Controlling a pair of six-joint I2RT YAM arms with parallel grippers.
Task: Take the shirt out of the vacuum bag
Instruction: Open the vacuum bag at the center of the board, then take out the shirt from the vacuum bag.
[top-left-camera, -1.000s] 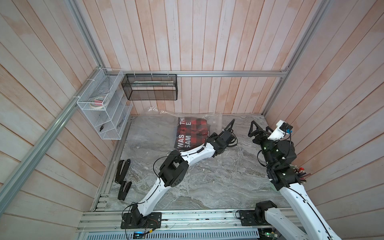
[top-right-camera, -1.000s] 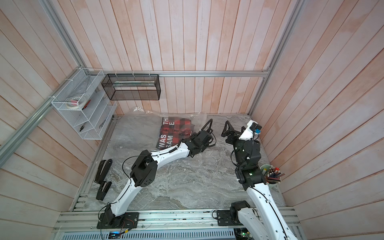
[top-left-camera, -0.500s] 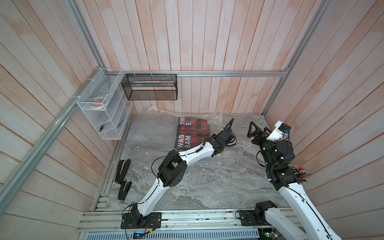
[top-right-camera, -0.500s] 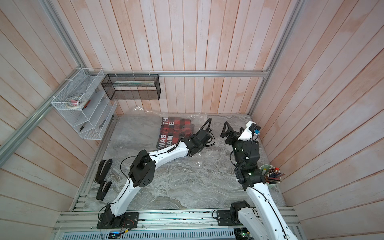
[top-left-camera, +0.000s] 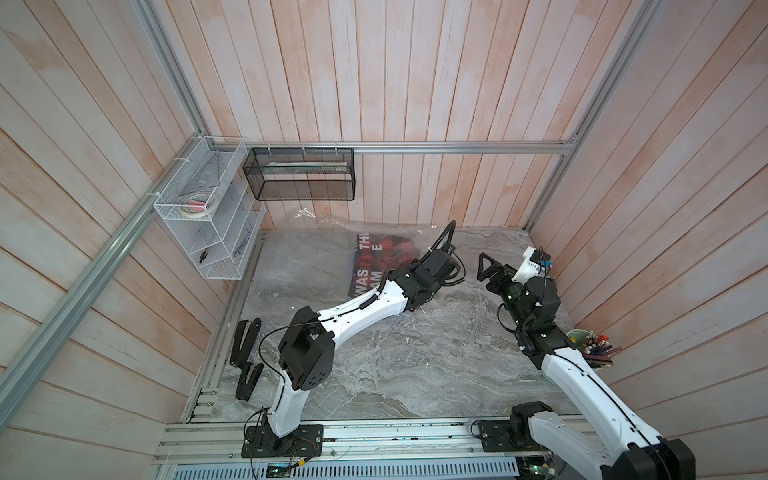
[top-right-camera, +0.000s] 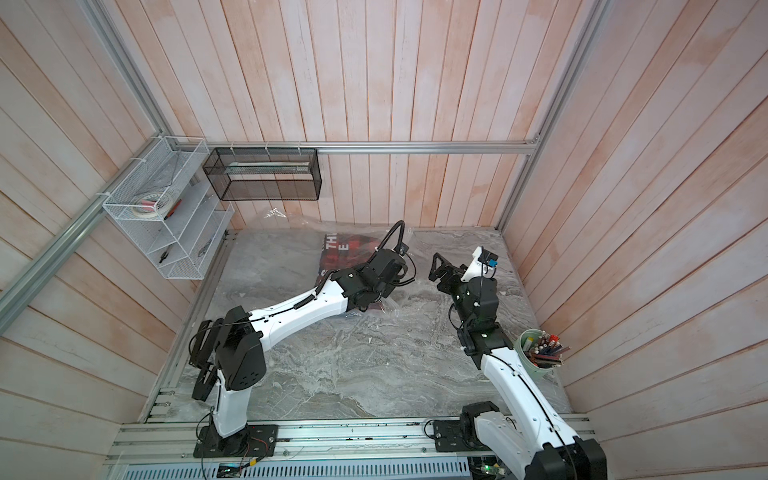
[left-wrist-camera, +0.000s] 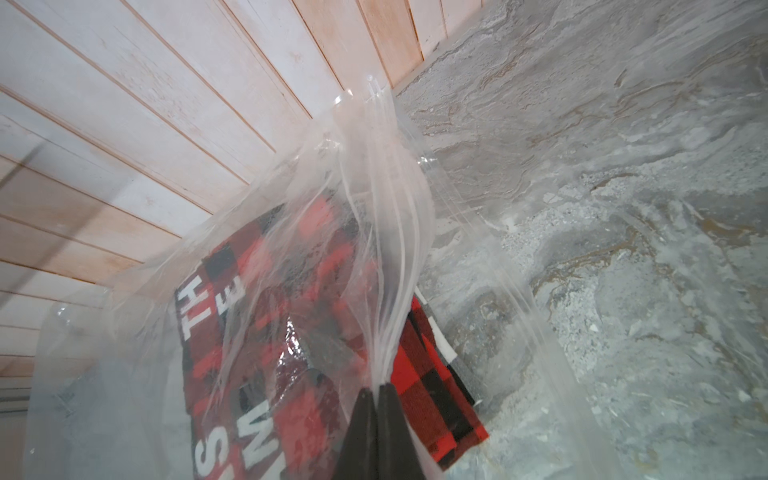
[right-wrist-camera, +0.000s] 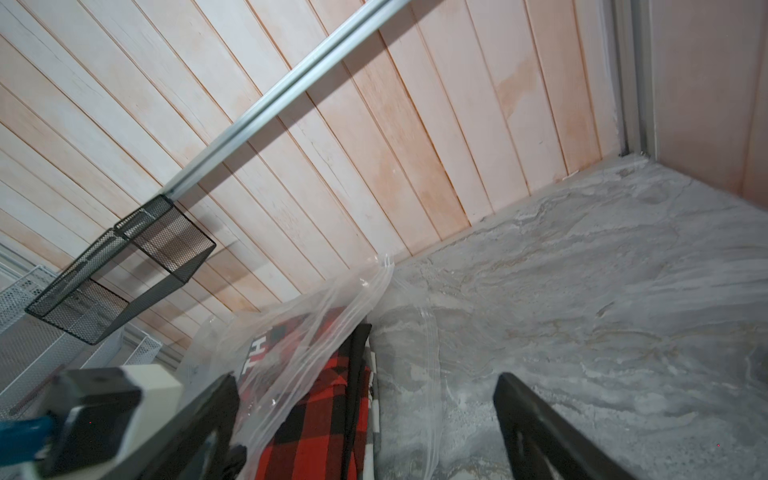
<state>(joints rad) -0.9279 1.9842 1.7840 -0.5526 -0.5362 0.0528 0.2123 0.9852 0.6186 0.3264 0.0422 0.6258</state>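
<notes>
The vacuum bag (left-wrist-camera: 386, 174) lies at the back of the desk (top-left-camera: 415, 353), against the rear wall (top-left-camera: 415, 83), with the shirt (top-left-camera: 386, 253) in it. The left end effector (left-wrist-camera: 377, 388) pinches its right side; the right end effector (top-left-camera: 482, 268) hangs apart, further right.

The clear, crinkly plastic vacuum bag (left-wrist-camera: 374, 187) is glossy, with highlights along its folds. The red-and-black checked cloth shirt (left-wrist-camera: 432, 399) looks soft and matt. The grey marbled table (top-left-camera: 395, 353) looks like smooth stone, the pale plank walls (top-left-camera: 415, 83) whitewashed wood, the black mesh basket (top-left-camera: 299, 191) matt metal.
</notes>
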